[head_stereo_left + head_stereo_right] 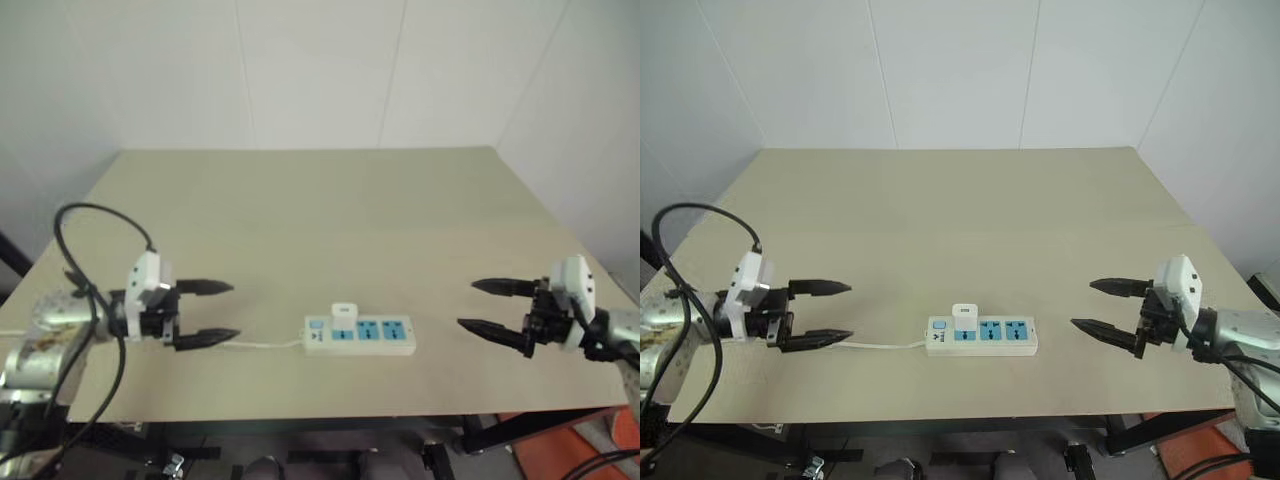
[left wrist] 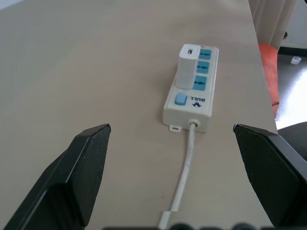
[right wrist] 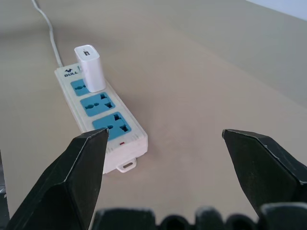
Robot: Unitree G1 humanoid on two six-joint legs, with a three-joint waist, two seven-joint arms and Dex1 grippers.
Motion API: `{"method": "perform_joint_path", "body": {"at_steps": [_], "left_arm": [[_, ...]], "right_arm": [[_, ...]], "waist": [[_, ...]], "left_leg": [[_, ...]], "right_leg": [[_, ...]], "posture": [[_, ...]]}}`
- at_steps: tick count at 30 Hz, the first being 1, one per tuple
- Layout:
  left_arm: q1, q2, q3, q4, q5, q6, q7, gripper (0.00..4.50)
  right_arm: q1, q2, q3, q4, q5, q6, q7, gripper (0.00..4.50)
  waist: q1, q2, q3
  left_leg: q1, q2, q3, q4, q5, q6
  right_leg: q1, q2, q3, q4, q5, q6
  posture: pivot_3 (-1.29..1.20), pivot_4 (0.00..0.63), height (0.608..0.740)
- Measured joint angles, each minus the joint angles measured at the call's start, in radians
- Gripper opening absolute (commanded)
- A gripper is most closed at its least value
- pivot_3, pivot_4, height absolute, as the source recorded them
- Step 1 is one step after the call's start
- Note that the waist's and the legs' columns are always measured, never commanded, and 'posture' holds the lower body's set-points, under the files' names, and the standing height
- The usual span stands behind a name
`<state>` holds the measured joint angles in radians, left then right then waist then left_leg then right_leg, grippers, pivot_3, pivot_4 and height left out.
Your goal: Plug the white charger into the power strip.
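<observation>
On the near middle of the table (image 1: 300,190), the white charger (image 1: 344,312) is seated upright in the power strip (image 1: 360,336) socket nearest the switch, so the left gripper (image 1: 205,313) and right gripper (image 1: 492,306) are held spread, empty and well apart from it.

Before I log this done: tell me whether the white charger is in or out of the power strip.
In. The white charger stands upright in the socket of the power strip nearest its cord end; the other two sockets are empty, and neither end effector touches it.
</observation>
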<state>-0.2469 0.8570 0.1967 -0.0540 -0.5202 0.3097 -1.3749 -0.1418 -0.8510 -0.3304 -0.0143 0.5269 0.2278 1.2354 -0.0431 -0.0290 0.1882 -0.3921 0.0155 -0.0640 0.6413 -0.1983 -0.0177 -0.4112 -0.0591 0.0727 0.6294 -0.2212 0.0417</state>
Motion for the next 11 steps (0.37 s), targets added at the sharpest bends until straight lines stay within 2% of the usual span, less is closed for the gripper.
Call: {"method": "perform_joint_path", "body": {"at_steps": [5, 11], "left_arm": [[0.000, -0.001, -0.001, -0.024, -0.019, 0.000, 0.012, 4.49], [-0.011, -0.001, -0.008, -0.024, -0.031, 0.000, 0.011, 4.49]], "right_arm": [[0.026, -0.003, -0.003, -0.049, 0.006, 0.010, -0.021, 4.50], [0.066, -0.005, -0.007, -0.082, 0.006, 0.028, -0.042, 4.50]], "waist": [[0.000, 0.000, 0.000], [0.001, 0.000, 0.000]], "left_leg": [[-0.001, 0.000, 0.000, 0.000, 0.000, 0.000], [-0.009, 0.000, 0.001, 0.000, 0.000, 0.000]], "right_leg": [[-0.001, 0.000, 0.000, 0.000, 0.000, 0.000], [-0.010, 0.000, 0.000, 0.002, 0.002, 0.003]], "posture": [[0.00, 0.150, 0.740], [0.00, 0.150, 0.740]]}}
